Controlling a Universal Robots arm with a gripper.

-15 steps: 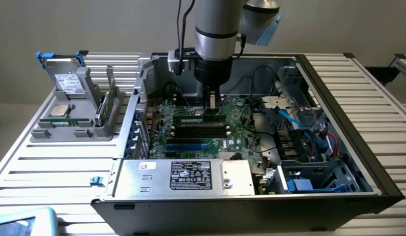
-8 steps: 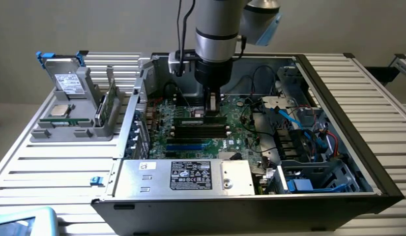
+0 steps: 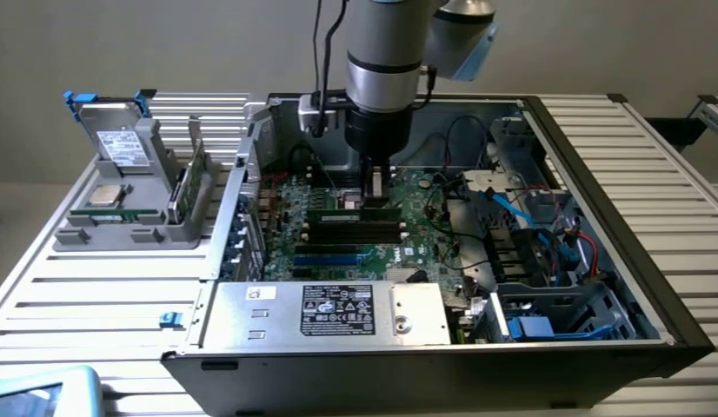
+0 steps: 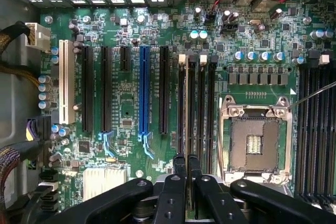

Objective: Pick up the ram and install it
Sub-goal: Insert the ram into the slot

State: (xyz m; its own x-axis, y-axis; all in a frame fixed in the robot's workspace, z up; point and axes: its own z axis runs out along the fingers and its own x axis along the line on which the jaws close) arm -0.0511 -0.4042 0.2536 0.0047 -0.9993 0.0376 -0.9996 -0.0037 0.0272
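Observation:
The ram [image 3: 353, 216], a thin green stick with dark chips, stands on edge over the black memory slots [image 3: 356, 232] of the motherboard inside the open computer case. My gripper [image 3: 378, 196] comes straight down on the ram's upper edge. In the wrist view the ram [image 4: 187, 103] shows edge-on as a thin pale line along the slots [image 4: 202, 114], between the white latches. The two fingers [image 4: 180, 167] of my gripper [image 4: 187, 169] are shut on the stick's edge. I cannot tell whether the stick is fully seated.
Beside the slots lies an empty processor socket [image 4: 256, 141]. Long card slots, one blue [image 4: 144, 93] and one white [image 4: 65, 82], lie on the other side. A grey holder [image 3: 122, 228] at the exterior view's left carries a silver chip [image 3: 108, 194]. The power supply [image 3: 324, 308] and cables [image 3: 545, 221] crowd the case.

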